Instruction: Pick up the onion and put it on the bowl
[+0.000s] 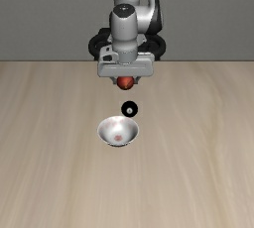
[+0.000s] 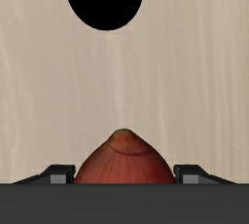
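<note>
A red-brown onion (image 2: 124,160) sits between my fingers, and my gripper (image 2: 124,174) is shut on it from both sides. In the exterior view the onion (image 1: 126,81) hangs under the gripper (image 1: 126,79), lifted above the wooden table. The silver bowl (image 1: 118,131) stands on the table in front of the gripper and slightly toward the exterior view's left, with a reddish glint inside. The onion is apart from the bowl.
A dark round spot (image 1: 128,109) lies on the table between the gripper and the bowl; the same dark round spot (image 2: 105,0) shows ahead of the onion in the wrist view. Bare wooden table (image 1: 198,153) spreads on all sides.
</note>
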You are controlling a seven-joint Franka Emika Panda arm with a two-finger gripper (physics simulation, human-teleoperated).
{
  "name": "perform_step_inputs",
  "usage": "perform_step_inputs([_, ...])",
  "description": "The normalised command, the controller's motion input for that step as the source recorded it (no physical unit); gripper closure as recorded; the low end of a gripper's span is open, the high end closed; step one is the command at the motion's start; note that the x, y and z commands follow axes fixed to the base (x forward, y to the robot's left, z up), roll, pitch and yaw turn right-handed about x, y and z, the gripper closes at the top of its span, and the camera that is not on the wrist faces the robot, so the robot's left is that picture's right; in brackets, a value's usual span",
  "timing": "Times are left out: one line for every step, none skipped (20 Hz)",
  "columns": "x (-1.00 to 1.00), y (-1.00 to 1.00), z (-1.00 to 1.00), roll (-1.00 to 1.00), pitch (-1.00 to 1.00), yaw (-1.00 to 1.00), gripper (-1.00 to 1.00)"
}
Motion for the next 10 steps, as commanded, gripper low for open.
perform_step_inputs([0.0, 0.0, 1.0, 0.0, 0.0, 0.0, 1.0])
perform_step_inputs([0.0, 0.0, 1.0, 0.0, 0.0, 0.0, 1.0])
perform_step_inputs([0.0, 0.0, 1.0, 0.0, 0.0, 0.0, 1.0])
perform_step_inputs([0.0, 0.0, 1.0, 0.0, 0.0, 0.0, 1.0])
perform_step_inputs([1.0, 0.0, 0.0, 0.0, 0.0, 0.0, 1.0])
perform_step_inputs([1.0, 0.0, 0.0, 0.0, 0.0, 0.0, 1.0])
perform_step_inputs([1.0, 0.0, 0.0, 0.0, 0.0, 0.0, 1.0])
perform_step_inputs([1.0, 0.0, 0.0, 0.0, 0.0, 0.0, 1.0])
perform_step_inputs([1.0, 0.0, 0.0, 0.0, 0.0, 0.0, 1.0])
perform_step_inputs([1.0, 0.0, 0.0, 0.0, 0.0, 0.0, 1.0])
